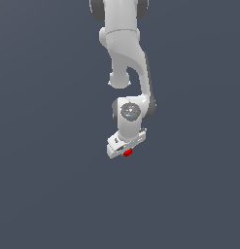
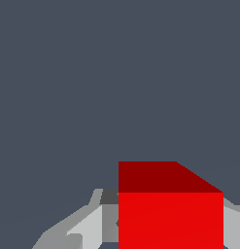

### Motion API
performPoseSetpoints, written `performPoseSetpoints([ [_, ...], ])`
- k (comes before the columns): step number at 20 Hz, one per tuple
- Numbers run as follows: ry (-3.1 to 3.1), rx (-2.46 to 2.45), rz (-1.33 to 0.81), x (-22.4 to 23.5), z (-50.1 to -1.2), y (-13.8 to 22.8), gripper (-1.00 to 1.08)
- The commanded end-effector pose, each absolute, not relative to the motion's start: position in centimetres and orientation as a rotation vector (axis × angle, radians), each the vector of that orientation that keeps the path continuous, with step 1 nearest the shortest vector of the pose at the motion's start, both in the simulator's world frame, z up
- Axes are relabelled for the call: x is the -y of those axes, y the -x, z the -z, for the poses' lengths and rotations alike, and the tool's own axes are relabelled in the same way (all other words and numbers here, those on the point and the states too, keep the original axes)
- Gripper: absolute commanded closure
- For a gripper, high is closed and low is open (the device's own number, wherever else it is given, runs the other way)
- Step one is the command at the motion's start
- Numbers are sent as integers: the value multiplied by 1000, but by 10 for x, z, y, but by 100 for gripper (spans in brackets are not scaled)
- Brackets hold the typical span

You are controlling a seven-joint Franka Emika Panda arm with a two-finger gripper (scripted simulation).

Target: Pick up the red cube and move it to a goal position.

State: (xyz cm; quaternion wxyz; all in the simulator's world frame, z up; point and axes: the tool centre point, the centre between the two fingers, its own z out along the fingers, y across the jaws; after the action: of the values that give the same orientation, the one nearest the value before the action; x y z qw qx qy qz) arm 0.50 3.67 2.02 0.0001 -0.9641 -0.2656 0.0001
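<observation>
Red cube (image 2: 170, 214): fills the near edge of the wrist view, one bright face toward the lens and a darker face above it; plain colour, no marks. In the exterior view it is a tiny red spot (image 1: 128, 152) at the tip of the white tool.
Position of the cube: between the finger parts, grey metal showing on both sides of it in the wrist view. Whether it rests on the floor or hangs clear of it I cannot tell; the flat grey gives no shadow or contact line.
Gripper (image 1: 125, 151): fingers drawn in close around the cube, apparently clamped on it, with no visible gap between pad and cube face.
Fingers (image 2: 87, 228): pale grey, flanking the cube, only partly in view.
Arm (image 1: 126, 63): white, reaching down from the top of the exterior view, wrist tilted.
Surroundings: uniform dark grey everywhere; no goal marker shows in either view.
Step in hand: by my reading, the grasp is made and the carry is due.
Next move: likely calls for keeping the squeeze firm and travelling smoothly toward the goal, whose place these views do not reveal.
</observation>
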Motion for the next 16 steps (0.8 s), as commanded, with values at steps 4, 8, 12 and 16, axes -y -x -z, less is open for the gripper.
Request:
performPoseSetpoints([
  [4, 3028, 835, 0, -36, -24, -4, 108],
  [8, 3028, 835, 0, -32, -35, -1, 108],
  [12, 3029, 835, 0, -26, -55, 4, 108],
  [16, 3029, 835, 0, -18, -82, 10, 108],
])
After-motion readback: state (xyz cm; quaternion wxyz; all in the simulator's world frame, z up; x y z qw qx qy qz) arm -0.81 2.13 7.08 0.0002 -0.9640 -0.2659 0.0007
